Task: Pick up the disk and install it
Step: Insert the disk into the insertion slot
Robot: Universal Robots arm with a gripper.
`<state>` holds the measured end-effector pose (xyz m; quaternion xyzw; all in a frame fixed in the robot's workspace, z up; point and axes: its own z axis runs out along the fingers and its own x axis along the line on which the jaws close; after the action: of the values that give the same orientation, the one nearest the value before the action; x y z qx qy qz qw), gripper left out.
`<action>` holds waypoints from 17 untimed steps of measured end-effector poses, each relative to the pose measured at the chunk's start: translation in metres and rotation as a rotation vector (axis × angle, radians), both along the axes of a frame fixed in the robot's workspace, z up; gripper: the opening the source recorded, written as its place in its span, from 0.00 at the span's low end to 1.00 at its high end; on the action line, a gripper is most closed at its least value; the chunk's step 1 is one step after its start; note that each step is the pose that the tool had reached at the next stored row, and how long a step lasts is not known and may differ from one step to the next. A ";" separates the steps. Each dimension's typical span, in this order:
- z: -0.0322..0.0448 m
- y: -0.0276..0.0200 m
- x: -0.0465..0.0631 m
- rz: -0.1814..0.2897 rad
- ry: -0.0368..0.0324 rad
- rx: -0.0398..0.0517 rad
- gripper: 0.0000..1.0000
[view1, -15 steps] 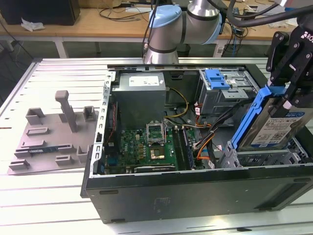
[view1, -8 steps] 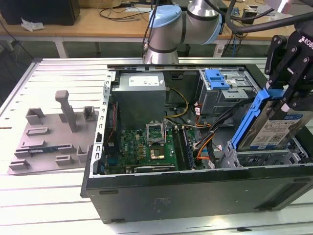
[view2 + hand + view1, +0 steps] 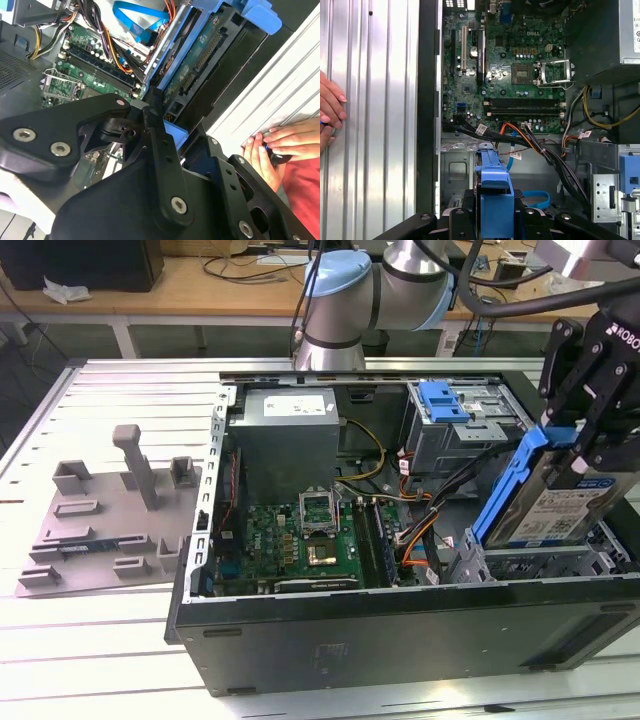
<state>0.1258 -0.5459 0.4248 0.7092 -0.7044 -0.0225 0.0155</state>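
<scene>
Disk (image 3: 562, 508) hangs tilted over the computer case (image 3: 400, 618), pinched in the downward-reaching gripper (image 3: 583, 445).

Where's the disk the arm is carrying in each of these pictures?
Exterior view: the disk hangs tilted in the gripper, at the exterior view's right end of the case.
Second wrist view: its circuit-board underside, beyond the gripper's black links.
First wrist view: its blue carrier edge, between the gripper's links.
Shared landmark: the green motherboard.

Cables (image 3: 440, 488) & drive cage (image 3: 455, 435) near disk (image 3: 565, 510); bay (image 3: 530, 562) under it open
</scene>
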 end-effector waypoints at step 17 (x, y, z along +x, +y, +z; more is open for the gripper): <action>-0.0126 0.0000 0.000 0.000 0.0001 0.0000 0.37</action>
<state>0.1257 -0.5459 0.4122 0.7092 -0.7045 -0.0225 0.0156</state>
